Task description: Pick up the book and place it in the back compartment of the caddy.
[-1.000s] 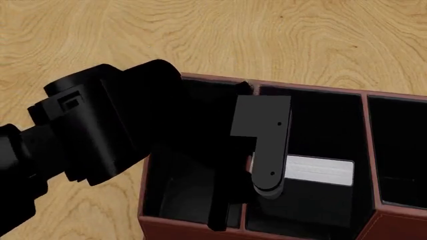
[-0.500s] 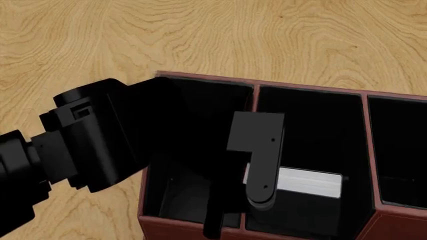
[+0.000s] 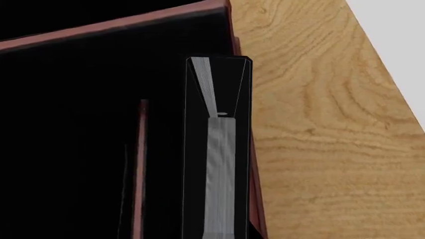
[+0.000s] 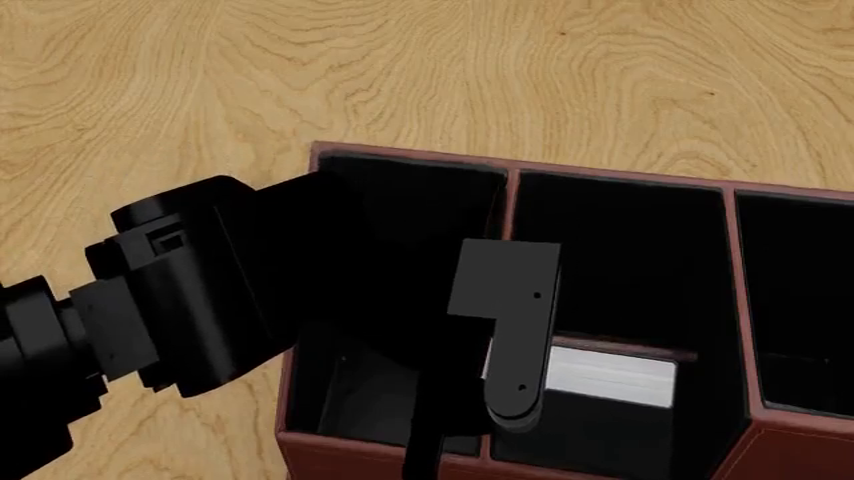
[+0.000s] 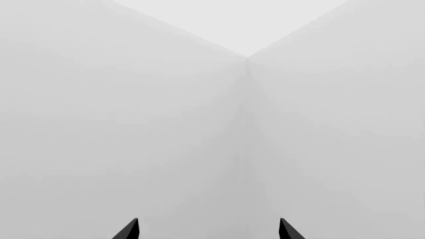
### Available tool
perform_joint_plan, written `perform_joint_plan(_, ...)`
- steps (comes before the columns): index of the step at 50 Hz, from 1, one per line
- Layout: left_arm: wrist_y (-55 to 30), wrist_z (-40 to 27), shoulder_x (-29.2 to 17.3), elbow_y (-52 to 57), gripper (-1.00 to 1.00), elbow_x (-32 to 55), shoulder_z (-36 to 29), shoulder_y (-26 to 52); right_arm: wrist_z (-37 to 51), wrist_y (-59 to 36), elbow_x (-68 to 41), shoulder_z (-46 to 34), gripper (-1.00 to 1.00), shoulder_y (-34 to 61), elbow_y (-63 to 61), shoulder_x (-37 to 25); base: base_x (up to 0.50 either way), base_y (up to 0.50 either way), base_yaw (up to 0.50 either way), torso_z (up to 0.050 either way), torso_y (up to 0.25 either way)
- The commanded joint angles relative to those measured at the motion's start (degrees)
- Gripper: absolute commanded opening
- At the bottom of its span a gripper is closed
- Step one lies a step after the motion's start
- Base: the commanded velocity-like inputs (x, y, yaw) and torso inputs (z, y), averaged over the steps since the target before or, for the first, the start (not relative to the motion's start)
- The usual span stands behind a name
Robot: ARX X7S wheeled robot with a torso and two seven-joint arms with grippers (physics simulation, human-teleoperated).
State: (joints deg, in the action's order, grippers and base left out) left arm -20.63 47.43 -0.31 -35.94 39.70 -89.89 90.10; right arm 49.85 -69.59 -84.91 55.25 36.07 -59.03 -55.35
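Between the fingers of the black left pincer point(image 4: 514, 400), clamped on edge, the small black hardcover book point(image 4: 607, 377) with pale page edges, low inside the back compartment point(image 4: 627, 300) of the reddish-brown leather-look caddy point(image 4: 400, 452) on the wooden table point(image 4: 400, 70); right pincer point(image 5: 208, 230) spread apart, holding nothing

A light wooden table point(image 4: 267, 80) with a swirling grain fills the upper part of the head view. In the left wrist view the table's edge runs diagonally, with pale grey beyond it. The right wrist view faces two plain grey walls point(image 5: 133, 124) meeting at a corner.
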Motion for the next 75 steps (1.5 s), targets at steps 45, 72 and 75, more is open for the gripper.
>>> perform_joint_plan(45, -0.22, -1.18, 0.30, 0.58, 1.00, 1.74, 1.36, -0.43, 0.13, 3.62, 0.36, 2.36, 1.00, -5.39, 0.01, -1.52, 0.00, 0.00, 0.00, 0.000, 0.000)
perform_joint_plan(72, -1.51, -2.59, 0.30, 2.19, 1.00, 8.17, 1.58, 8.74, 3.51, 5.76, -4.10, 3.50, 1.00, -5.60, 0.56, -3.94, 0.00, 0.00, 0.00, 0.000, 0.000)
perform_joint_plan(75, -1.49, -2.73, 0.30, 2.08, 1.00, 8.60, 1.56, 9.43, 3.68, 5.93, -4.30, 3.45, 1.00, -5.60, 0.55, -4.03, 0.00, 0.00, 0.00, 0.000, 0.000)
